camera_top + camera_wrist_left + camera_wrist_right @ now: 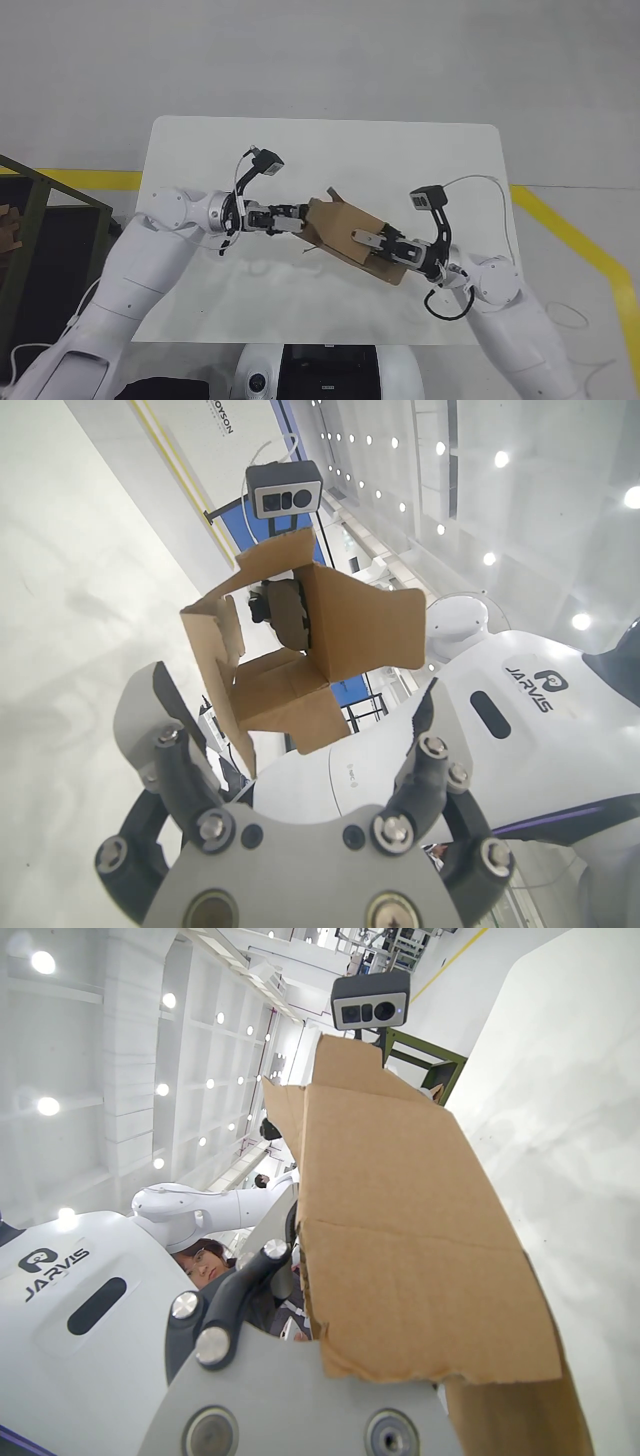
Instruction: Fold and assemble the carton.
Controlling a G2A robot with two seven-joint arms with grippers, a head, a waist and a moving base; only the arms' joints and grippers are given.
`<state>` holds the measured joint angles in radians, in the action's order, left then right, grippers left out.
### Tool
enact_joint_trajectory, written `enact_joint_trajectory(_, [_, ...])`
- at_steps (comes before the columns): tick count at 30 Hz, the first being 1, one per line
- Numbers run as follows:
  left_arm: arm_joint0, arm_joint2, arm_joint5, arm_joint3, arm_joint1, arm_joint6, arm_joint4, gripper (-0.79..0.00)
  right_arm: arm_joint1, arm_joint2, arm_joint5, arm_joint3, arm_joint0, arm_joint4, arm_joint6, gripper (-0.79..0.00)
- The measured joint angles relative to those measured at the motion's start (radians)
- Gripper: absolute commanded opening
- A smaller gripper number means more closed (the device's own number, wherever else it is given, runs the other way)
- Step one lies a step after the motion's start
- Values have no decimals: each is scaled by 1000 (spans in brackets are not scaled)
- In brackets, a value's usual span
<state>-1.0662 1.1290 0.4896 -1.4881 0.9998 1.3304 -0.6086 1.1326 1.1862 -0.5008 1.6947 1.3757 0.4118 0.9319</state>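
My right end effector (pixel 362 240) clamps carton (pixel 340 222) wall, carton held above surface (pixel 400 160) centre; my left end effector (pixel 297 223) spread wide beside loose flaps (pixel 212 660). Best to fold along crease, right grip firm

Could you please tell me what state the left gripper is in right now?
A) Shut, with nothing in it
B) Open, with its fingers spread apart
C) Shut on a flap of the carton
B: in the left wrist view the left gripper has its two fingers spread wide apart, and neither is closed on the carton in front of it.
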Motion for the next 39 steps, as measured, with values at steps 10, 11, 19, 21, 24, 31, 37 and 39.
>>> enact_joint_trajectory(10, [2,6,-12,-36,-1,12,-6,0,1,-19,3,-12,-8,-21,-14,-785])
enact_joint_trajectory(11, [2,6,-13,-39,-1,13,-6,0,1,-21,4,-13,-9,-23,-16,-785])
enact_joint_trajectory(19, [9,6,-21,-45,0,21,-7,0,3,-41,7,-14,-19,-32,-12,-785])
enact_joint_trajectory(21, [14,3,-22,-41,1,22,-7,0,3,-46,4,-12,-20,-33,-7,-785])
enact_joint_trajectory(24, [21,-3,-23,-34,3,23,-8,0,3,-53,1,-9,-22,-36,-1,-785])
enact_joint_trajectory(31, [30,-13,-23,-31,6,23,-7,0,3,-66,1,-11,-27,-41,-6,-785])
enact_joint_trajectory(37, [27,-8,-22,-35,6,22,-10,0,4,-72,-2,-19,-31,-36,-16,-785])
enact_joint_trajectory(39, [26,-8,-22,-37,5,22,-11,0,4,-73,-3,-21,-32,-35,-19,-785])
